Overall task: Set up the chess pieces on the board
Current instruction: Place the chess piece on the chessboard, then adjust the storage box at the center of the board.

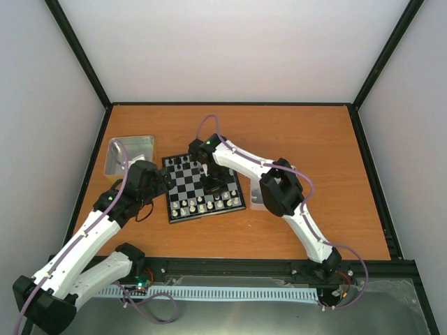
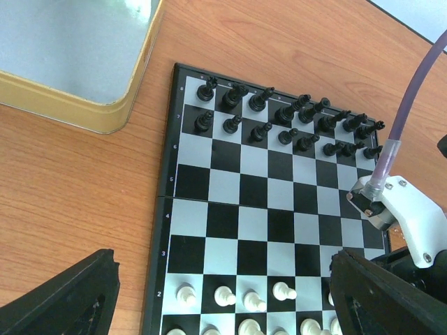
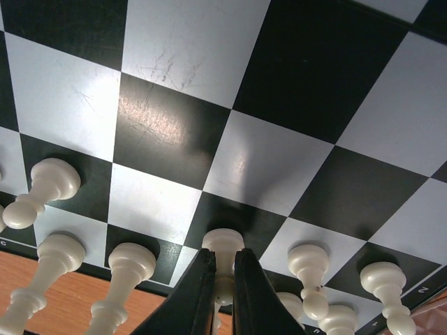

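The board (image 1: 197, 183) lies mid-table with black figures on its far rows and cream-white chess pieces (image 1: 201, 206) on its near rows. My right gripper (image 3: 223, 279) is shut on a cream-white piece (image 3: 223, 246) whose base stands on a black square near the board's near edge; its arm shows in the top view (image 1: 213, 187). My left gripper (image 2: 223, 293) is open and empty, its fingers (image 2: 63, 300) spread high beside the middle of the board's left edge.
A silver tray (image 1: 128, 155) stands at the back left, seen close in the left wrist view (image 2: 84, 70). A second tray (image 1: 255, 195) lies right of the board, partly under the right arm. Black figures (image 2: 286, 118) fill the far two rows.
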